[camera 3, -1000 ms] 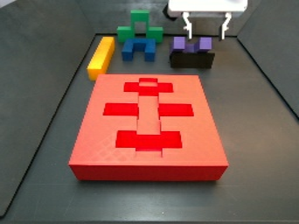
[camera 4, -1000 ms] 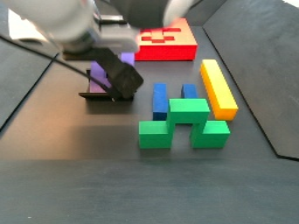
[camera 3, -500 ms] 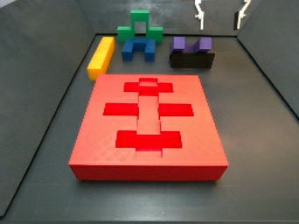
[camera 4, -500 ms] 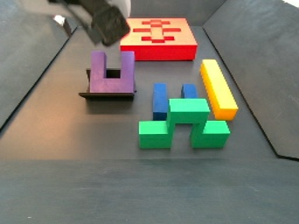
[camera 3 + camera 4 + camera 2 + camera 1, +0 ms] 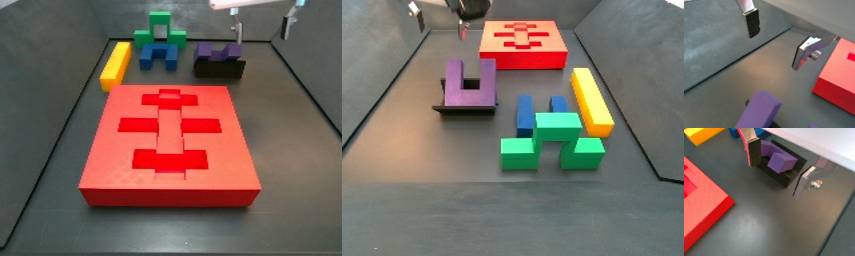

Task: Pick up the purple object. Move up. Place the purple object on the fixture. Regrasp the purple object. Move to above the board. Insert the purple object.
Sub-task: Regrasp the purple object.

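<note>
Placed on the fixture; regrasp, move and insertion judged still to come

Purple object (image 5: 470, 82) seated prongs-up on fixture (image 5: 464, 107), below and to one side of gripper (image 5: 777, 165); gripper raised clear above, plates spread wide with nothing between them and touching nothing; board (image 5: 171, 140) off to one side of gripper, cut-outs unfilled; fingers (image 5: 751, 22) bare in both wrist views
</note>
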